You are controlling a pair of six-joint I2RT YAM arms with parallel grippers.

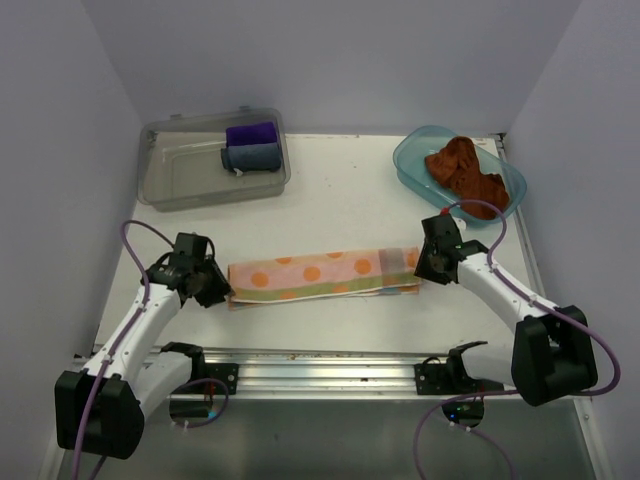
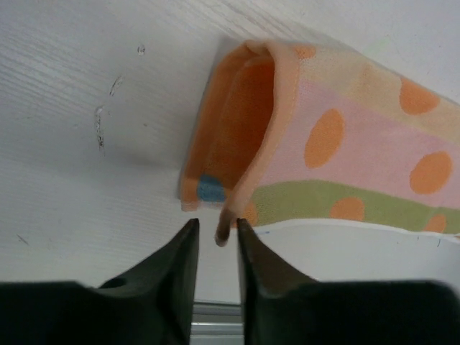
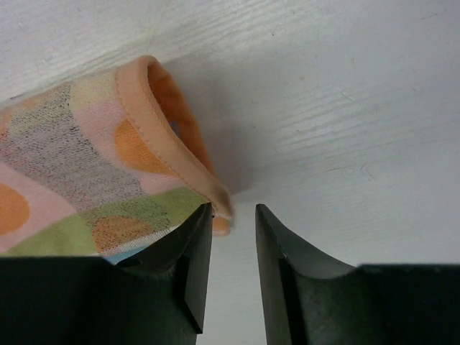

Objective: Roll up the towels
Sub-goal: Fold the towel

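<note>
The patterned towel (image 1: 320, 275) lies on the table as a long folded strip with orange dots and a green stripe. My left gripper (image 1: 215, 290) sits at its left end, slightly open. In the left wrist view the towel (image 2: 345, 144) has its near corner hanging loosely between the tips of the gripper (image 2: 215, 223). My right gripper (image 1: 425, 265) is at the right end, open. In the right wrist view the towel (image 3: 86, 165) has its hem corner touching the left fingertip of the gripper (image 3: 233, 208). The rust-brown towel (image 1: 465, 170) lies crumpled in a blue tub (image 1: 410, 165).
A clear plastic container (image 1: 180, 175) at the back left holds a rolled purple cloth (image 1: 250, 133) and a grey-blue cloth (image 1: 252, 157). A metal rail (image 1: 320, 365) runs along the near edge between the arm bases. Walls close in on three sides.
</note>
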